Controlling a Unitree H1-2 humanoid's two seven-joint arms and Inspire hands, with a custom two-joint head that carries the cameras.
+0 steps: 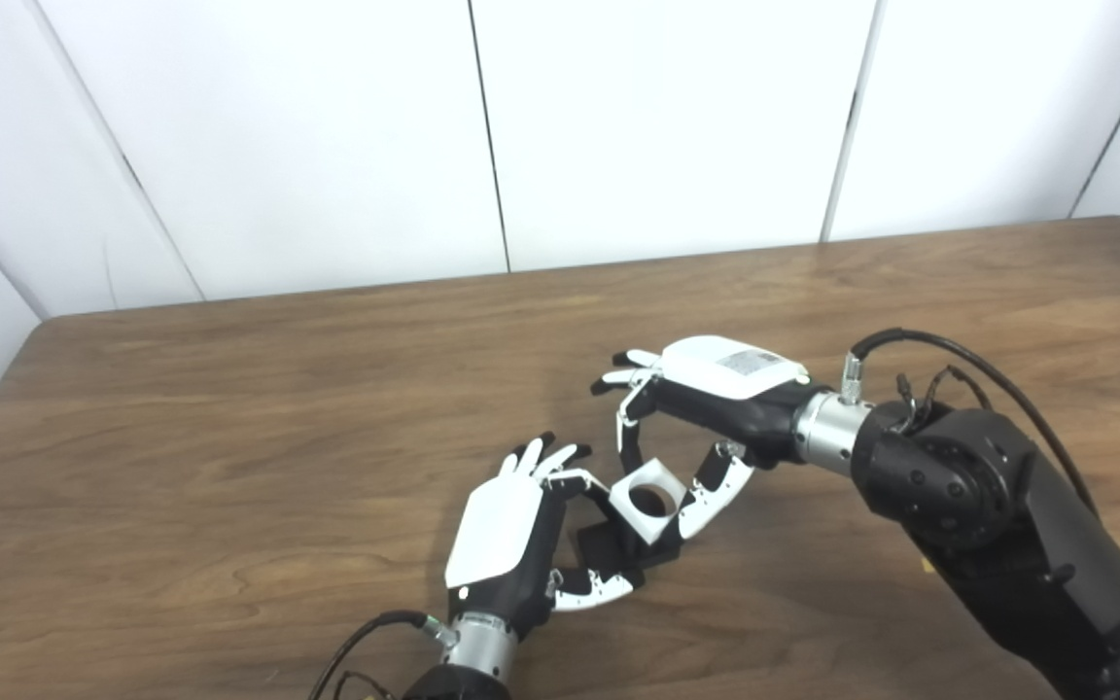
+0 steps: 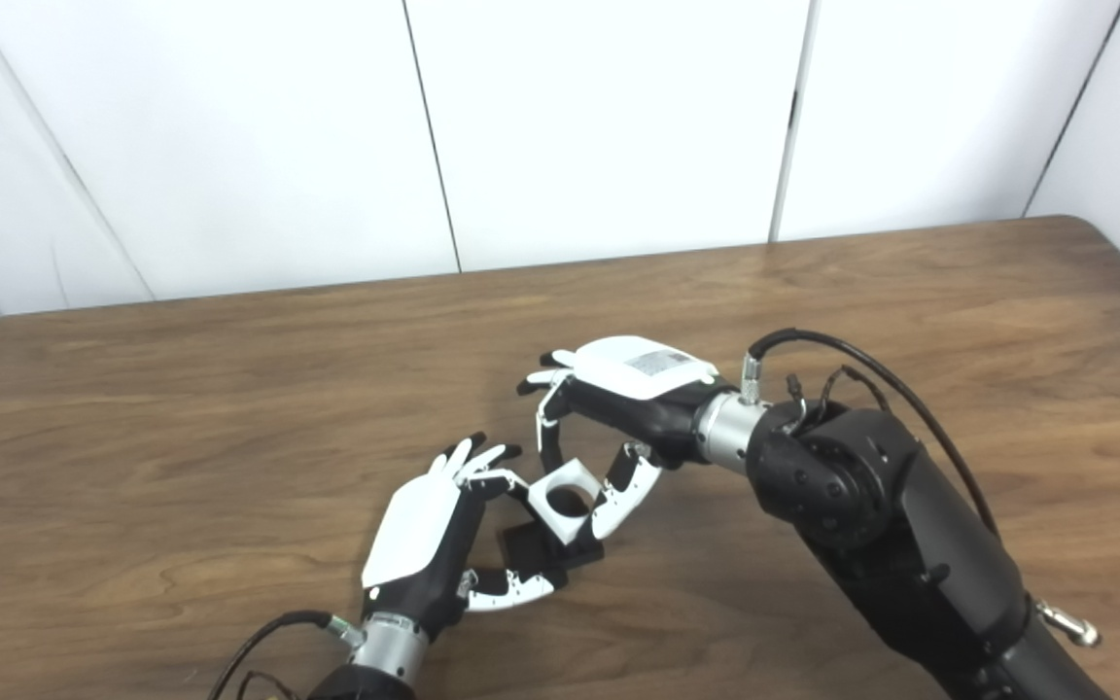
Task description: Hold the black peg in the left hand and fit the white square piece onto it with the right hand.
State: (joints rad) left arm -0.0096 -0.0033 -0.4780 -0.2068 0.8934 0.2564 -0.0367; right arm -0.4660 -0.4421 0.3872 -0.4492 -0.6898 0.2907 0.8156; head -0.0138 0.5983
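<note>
The black peg (image 1: 607, 550) has a flat square base low over the wooden table (image 1: 229, 437) at centre front. My left hand (image 1: 507, 533) is shut on it, fingers behind and thumb in front. The white square piece (image 1: 667, 481), with a round hole in its top face, sits tilted right over the peg, hiding the post. My right hand (image 1: 716, 384) reaches in from the right and is shut on the white piece, one finger on its far side and the thumb on its right side. Both also show in the right eye view: the piece (image 2: 581, 478) and the peg base (image 2: 524, 544).
The right forearm (image 1: 988, 506) with its looping black cable lies across the table's right front. White wall panels stand behind the table's far edge. Nothing else lies on the table.
</note>
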